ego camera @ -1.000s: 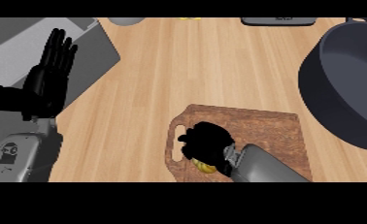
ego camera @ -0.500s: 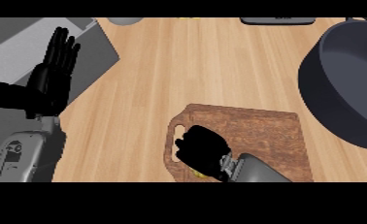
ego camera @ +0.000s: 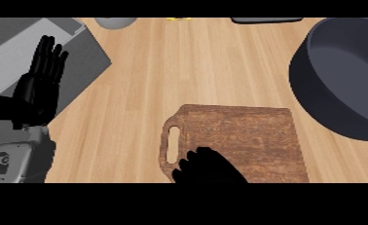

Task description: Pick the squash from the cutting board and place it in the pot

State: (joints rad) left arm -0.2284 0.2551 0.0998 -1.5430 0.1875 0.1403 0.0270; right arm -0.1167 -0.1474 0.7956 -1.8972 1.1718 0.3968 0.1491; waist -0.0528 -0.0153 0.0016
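My right hand [ego camera: 207, 166], curled at the brown wooden cutting board's [ego camera: 237, 136] lower edge, hides the squash; likely firm, smooth, best gripped mid-body.

My left hand [ego camera: 39, 85] rests spread at the left edge.

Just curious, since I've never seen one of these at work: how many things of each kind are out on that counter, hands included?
Hands: 2, left hand and right hand
Cutting board: 1
Pot: 1
Grey box: 1
Items partly seen at the top edge: 3
Total in view: 8

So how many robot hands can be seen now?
2. The left hand rests open at the left edge, fingers up. The right hand is at the bottom edge, over the cutting board; the squash may be hidden under it.
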